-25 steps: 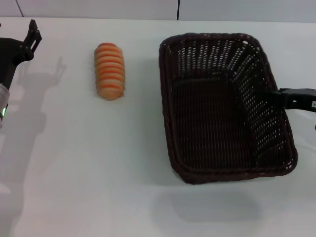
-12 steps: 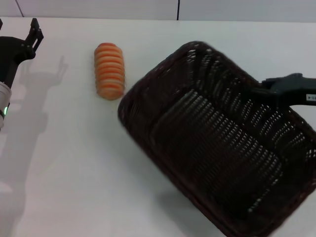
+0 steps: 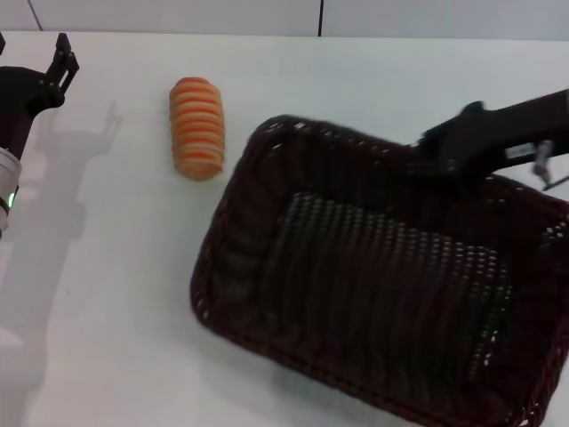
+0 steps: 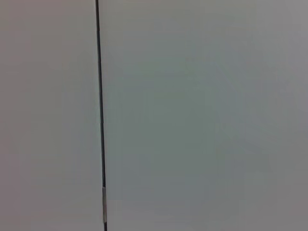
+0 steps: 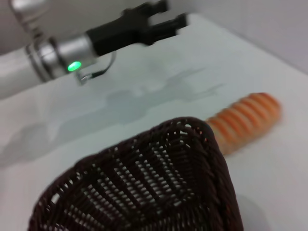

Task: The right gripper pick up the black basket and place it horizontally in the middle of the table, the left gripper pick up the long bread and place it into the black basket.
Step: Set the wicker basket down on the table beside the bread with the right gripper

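The black basket (image 3: 373, 285) hangs tilted above the white table (image 3: 107, 285), its long side running nearly crosswise. My right gripper (image 3: 428, 153) is shut on its far rim. The basket's left end fills the lower part of the right wrist view (image 5: 144, 187). The long bread (image 3: 197, 127), striped orange and cream, lies on the table just past the basket's left corner; it also shows in the right wrist view (image 5: 245, 120). My left gripper (image 3: 55, 64) is open and empty at the far left, well away from the bread; it shows in the right wrist view too (image 5: 166, 14).
The left wrist view shows only a pale wall with a dark vertical seam (image 4: 99, 120). A wall runs behind the table's far edge (image 3: 320, 34). Bare tabletop lies to the left of and in front of the basket.
The basket left the table at the right, swung from lengthwise to nearly crosswise and moved left toward the middle. My right gripper moved with it. Bread and left arm stayed put.
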